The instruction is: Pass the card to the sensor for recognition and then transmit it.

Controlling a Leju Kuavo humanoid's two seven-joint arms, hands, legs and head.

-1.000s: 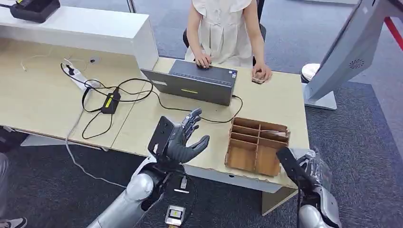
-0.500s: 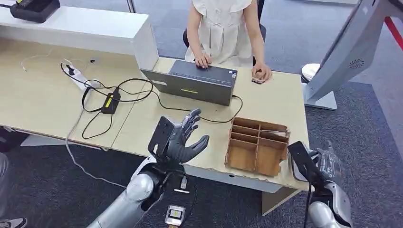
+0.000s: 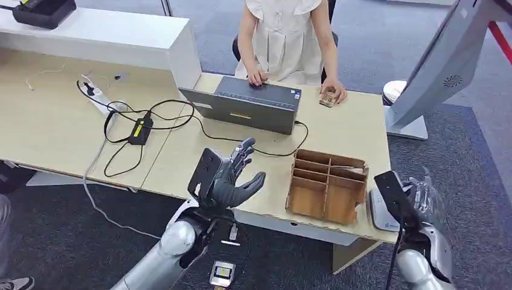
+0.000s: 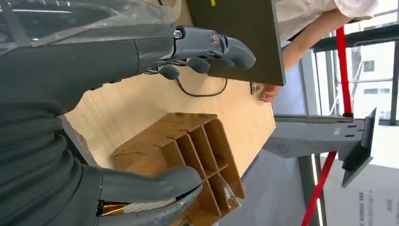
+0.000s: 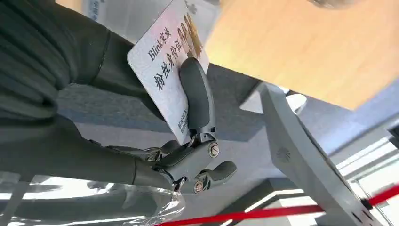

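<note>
Right hand (image 5: 155,141) pinches the ID card (image 5: 167,70) off the desk's (image 3: 338,133) near right corner, beside the wooden organizer (image 3: 326,187). The grey sensor stand (image 3: 438,66) lies beyond the far right edge, on this arm's side. Left hand (image 3: 232,178) hovers released over the near edge.

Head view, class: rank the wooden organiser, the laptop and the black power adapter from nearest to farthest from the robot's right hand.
1. Wooden organiser: just beside the right hand, at the desk's near edge.
2. Laptop: mid-desk, before the person.
3. Black power adapter: far across, among cables.
</note>
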